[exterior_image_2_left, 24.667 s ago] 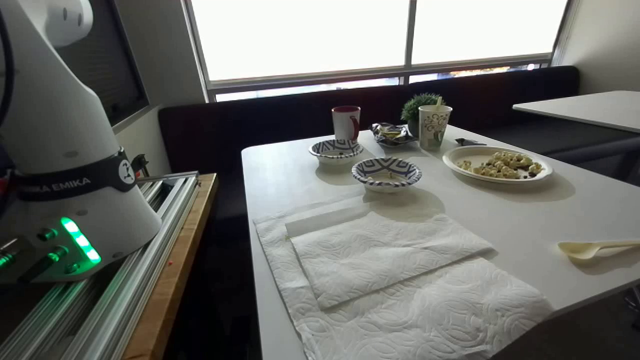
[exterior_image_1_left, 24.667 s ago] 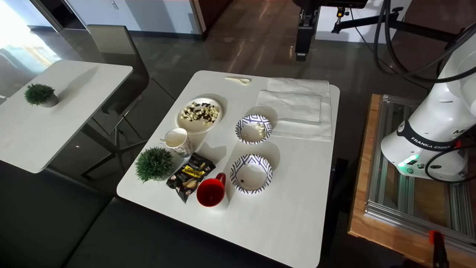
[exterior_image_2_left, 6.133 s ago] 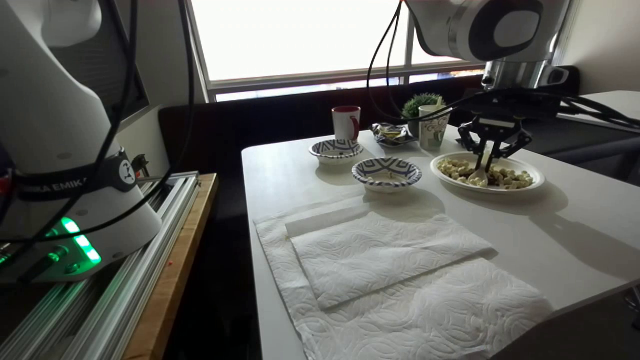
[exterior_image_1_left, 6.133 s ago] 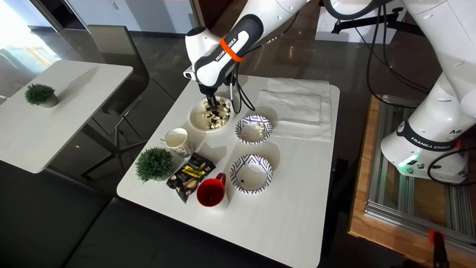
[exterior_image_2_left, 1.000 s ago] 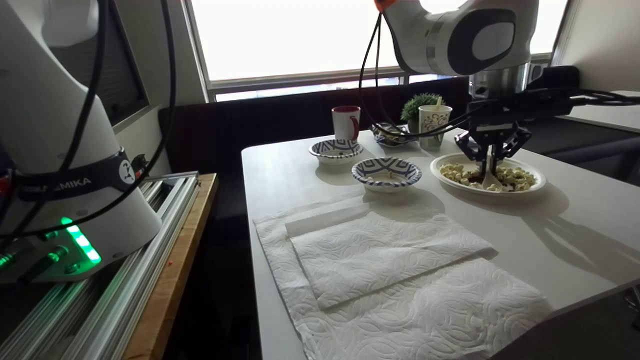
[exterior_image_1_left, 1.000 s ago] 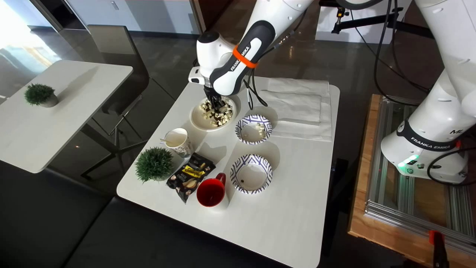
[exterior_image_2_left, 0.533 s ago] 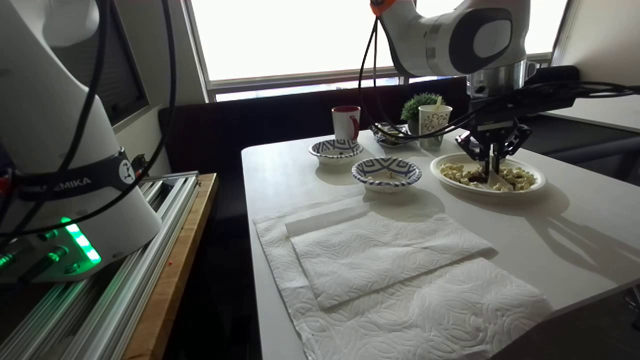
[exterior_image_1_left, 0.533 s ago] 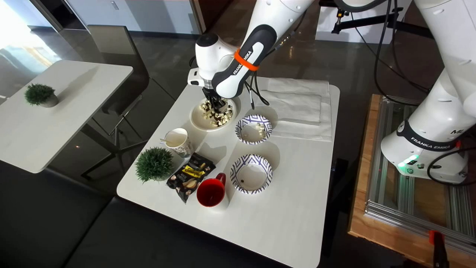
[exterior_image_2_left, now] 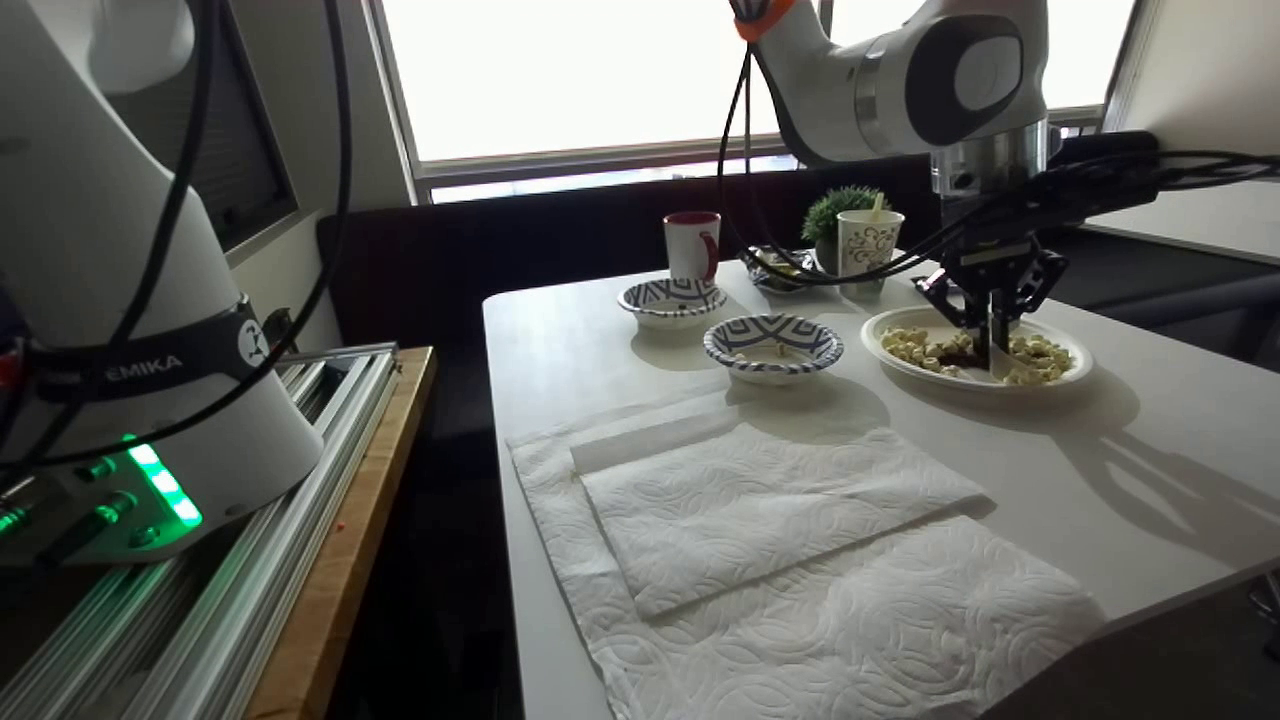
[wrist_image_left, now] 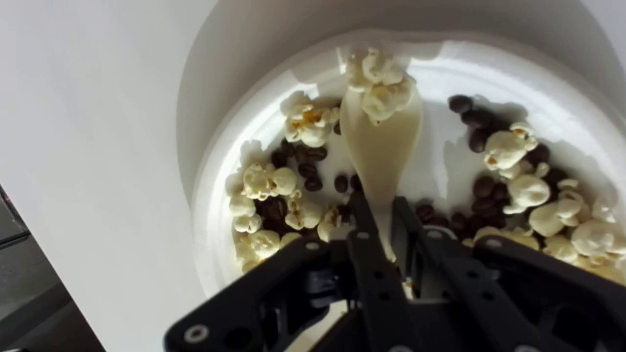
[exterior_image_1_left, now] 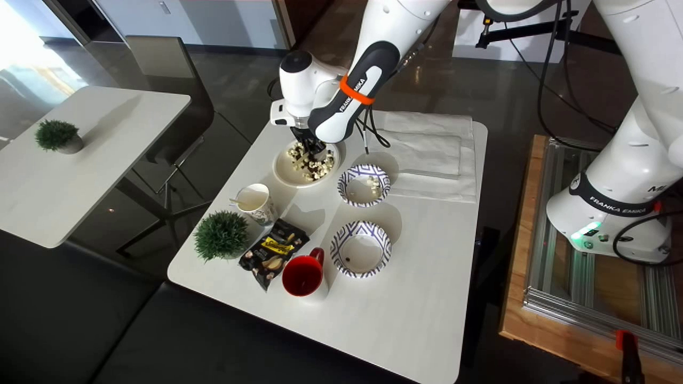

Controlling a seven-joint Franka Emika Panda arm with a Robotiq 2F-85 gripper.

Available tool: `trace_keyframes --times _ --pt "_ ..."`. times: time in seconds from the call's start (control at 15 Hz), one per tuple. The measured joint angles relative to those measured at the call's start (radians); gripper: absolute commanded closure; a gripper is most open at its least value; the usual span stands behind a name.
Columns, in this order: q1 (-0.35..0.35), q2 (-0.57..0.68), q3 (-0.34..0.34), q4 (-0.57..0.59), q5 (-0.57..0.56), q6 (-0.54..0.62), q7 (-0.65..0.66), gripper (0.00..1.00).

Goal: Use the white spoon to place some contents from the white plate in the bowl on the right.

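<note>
white spoon (wrist_image_left: 380, 142), one, handle pinched in that nearly closed gripper (wrist_image_left: 380, 201), points lengthwise straight ahead toward the rim of the plate (wrist_image_left: 208, 220), popcorn (wrist_image_left: 384, 99) at its tip.

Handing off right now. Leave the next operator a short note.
Hand: closed on the white spoon.
Things: spoon's tip is over the white plate, which holds popcorn and dark beans; some popcorn sits on or against the tip, unclear how securely. Target: the striped bowl nearer the plate, with a little popcorn inside.
Done: spoon gripped and at the plate.
Left: finish scooping if needed, lift, carry, tip into that bowl.
</note>
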Motion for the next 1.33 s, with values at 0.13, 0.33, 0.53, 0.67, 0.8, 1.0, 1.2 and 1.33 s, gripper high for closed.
trace_keyframes --times 0.13,0.33,0.53,0.67,0.8,1.0,1.2,1.33 --pt "0.008 0.000 -0.010 -0.001 -0.020 0.000 0.000 0.96" --pt "0.025 0.000 -0.027 -0.002 -0.055 0.000 0.000 0.96" --pt "0.057 -0.001 -0.056 -0.002 -0.105 0.000 0.003 0.96" --pt "0.088 -0.004 -0.086 -0.002 -0.149 0.000 0.013 0.96" --pt "0.131 -0.010 -0.132 -0.002 -0.208 0.000 0.048 0.96" --pt "0.200 -0.032 -0.205 -0.007 -0.277 -0.029 0.182 0.96" --pt "0.242 -0.093 -0.214 -0.028 -0.287 -0.202 0.320 0.96" --pt "0.250 -0.146 -0.181 -0.046 -0.283 -0.364 0.375 0.96"
